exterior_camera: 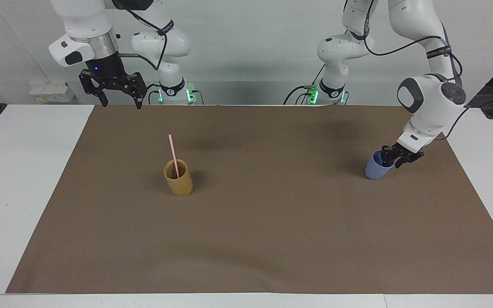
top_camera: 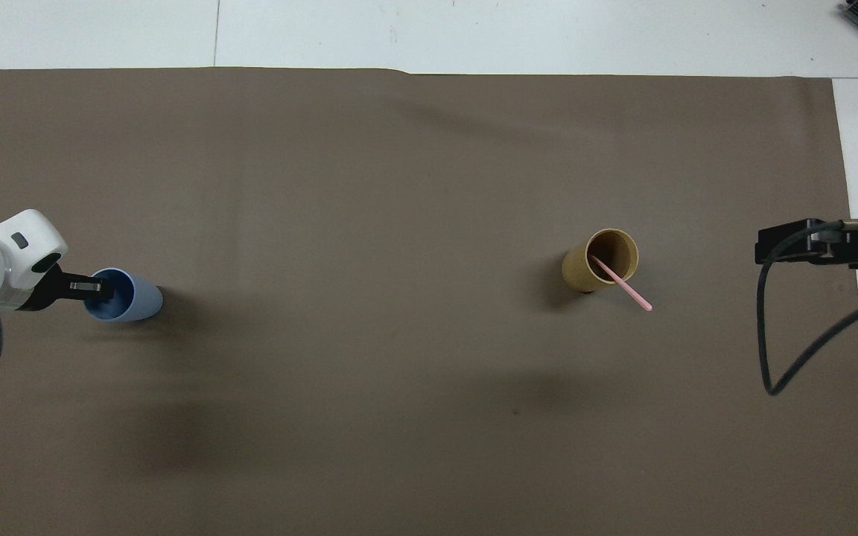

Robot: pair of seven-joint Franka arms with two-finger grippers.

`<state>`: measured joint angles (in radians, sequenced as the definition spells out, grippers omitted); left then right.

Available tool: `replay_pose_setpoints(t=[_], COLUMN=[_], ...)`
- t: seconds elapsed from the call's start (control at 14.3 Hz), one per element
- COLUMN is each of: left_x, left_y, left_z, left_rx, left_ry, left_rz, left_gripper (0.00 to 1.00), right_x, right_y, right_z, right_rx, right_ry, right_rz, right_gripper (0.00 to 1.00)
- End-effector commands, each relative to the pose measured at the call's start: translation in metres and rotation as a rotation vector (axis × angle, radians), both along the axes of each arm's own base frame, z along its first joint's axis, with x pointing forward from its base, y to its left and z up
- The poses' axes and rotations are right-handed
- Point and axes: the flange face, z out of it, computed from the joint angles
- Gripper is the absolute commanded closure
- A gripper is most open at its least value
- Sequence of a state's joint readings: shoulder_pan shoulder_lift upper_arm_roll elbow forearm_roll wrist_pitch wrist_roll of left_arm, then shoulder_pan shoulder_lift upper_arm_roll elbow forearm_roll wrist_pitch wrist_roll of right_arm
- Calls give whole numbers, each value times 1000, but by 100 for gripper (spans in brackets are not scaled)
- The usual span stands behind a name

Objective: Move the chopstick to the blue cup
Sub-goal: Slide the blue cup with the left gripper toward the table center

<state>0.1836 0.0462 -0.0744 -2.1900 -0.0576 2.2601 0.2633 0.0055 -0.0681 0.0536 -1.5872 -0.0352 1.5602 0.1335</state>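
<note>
Your left gripper (exterior_camera: 391, 161) is closing on the rim of the small light-blue plastic cup (exterior_camera: 375, 169); your right gripper (exterior_camera: 120, 101) waits open, the thin pink chopstick (exterior_camera: 173, 155) in the tan wooden cup (exterior_camera: 179, 179).

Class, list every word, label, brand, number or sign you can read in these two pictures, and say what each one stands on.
None can be read.
Light-blue plastic cup: no print visible.
Tan wooden cylindrical cup: no print visible.
Thin pale pink chopstick: plain.
Black bands on the white robot arms: pale marks, too small to read.
Small white boxes at the wall: marks too blurred to read.
</note>
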Motion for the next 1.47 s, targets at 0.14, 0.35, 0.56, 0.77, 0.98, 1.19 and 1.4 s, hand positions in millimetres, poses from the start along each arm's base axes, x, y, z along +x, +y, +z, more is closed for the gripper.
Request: replay_pose_setpoints(t=[0.14,0.35,0.56,0.77,0.98,1.19,1.4], left_x=[1,15,20,16,3,-26,-38], left_y=[4,5,-22,-95,-179,-282,-324], left_z=[5,13,33,42,42,50,38], left_rx=[-1,-12,-19,-17,-10,-22,-45], left_ry=[-13,24,59,80,87,48,14], left_rz=[5,11,54,71,103,159,172], left_gripper=[100,100,100,100,100,100,100], right_x=[0,0,-1,-1,-2,-2,-4], right_y=[-5,-4,-4,-3,-5,-6,-5], right_z=[1,-1,0,0,-1,-1,-2], right_rx=[9,12,12,15,18,18,18], right_ry=[-9,-5,-2,-2,3,3,1], right_rz=[22,22,20,22,13,3,3], right_gripper=[0,0,0,0,0,0,0])
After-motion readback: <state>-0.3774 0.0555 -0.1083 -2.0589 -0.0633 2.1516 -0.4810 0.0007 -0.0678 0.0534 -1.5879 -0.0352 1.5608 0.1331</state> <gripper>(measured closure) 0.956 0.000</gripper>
